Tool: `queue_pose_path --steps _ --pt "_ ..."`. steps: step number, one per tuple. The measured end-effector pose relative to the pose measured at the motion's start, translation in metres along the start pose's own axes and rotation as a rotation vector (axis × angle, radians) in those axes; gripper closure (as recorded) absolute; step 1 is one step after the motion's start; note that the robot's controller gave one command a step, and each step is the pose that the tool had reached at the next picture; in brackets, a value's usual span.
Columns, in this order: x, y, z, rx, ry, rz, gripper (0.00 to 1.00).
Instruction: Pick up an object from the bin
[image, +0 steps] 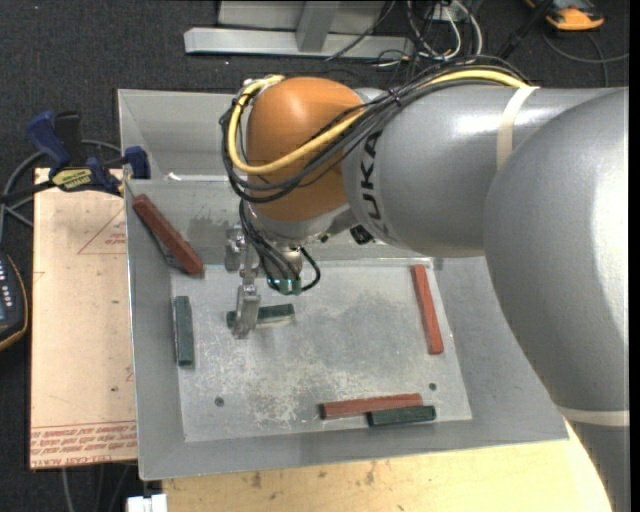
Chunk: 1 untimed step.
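Note:
My gripper (243, 318) hangs under the orange wrist cover, low over the left middle of the bin floor. Its tip stands at the left end of a short dark green block (277, 312) that lies flat on the floor; whether it touches the block I cannot tell. Another dark green bar (183, 330) lies a little to the left, pointing up and down the view. A red-brown bar (167, 235) leans along the left wall, above and left of the gripper.
A thin red bar (428, 308) lies near the right side of the floor. Near the front edge a red-brown bar (369, 406) lies beside a dark green bar (401, 416). The big grey arm covers the bin's right rear.

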<state>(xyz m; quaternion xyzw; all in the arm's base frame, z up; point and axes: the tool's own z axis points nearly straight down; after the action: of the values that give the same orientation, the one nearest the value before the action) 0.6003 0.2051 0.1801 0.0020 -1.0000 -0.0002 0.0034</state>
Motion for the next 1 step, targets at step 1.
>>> queue_pose_path --steps 1 --pt "-0.0288 -0.0626 0.1115 0.003 -0.002 -0.038 0.00"
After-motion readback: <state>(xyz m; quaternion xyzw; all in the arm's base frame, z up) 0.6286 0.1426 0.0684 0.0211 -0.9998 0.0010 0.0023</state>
